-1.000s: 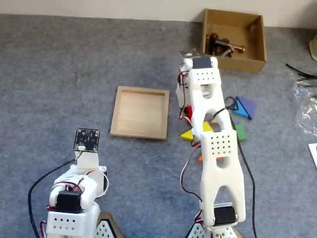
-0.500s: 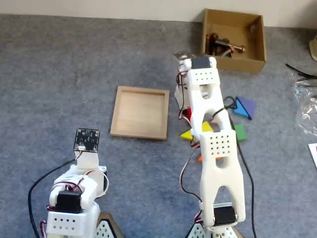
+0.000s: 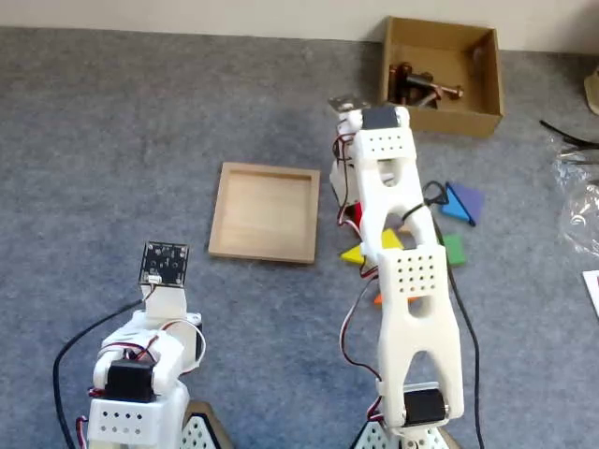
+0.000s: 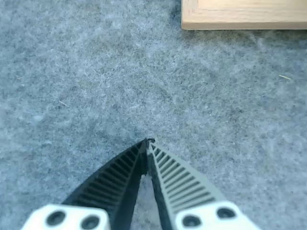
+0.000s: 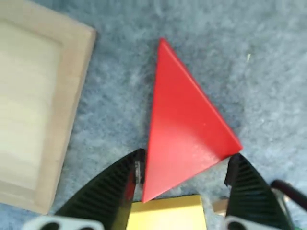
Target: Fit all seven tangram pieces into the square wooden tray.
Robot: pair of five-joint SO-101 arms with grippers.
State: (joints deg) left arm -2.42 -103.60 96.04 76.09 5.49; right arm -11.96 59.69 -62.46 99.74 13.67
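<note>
Left gripper [image 4: 147, 143]: we see it clenched, on the near side of the wooden tray [image 4: 240, 21].
Right gripper [image 5: 186, 162]: part shut, gripping the red triangle [image 5: 187, 120].

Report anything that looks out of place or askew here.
Nothing looks spilled or damaged. The wooden tray lies flat and holds no pieces. The tangram pieces lie on the carpet beside it, the red triangle held between the right gripper's part-shut jaws.

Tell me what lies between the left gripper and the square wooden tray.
Only grey carpet, bare. In the left wrist view, the shut left gripper points toward the square wooden tray across an open stretch.
</note>
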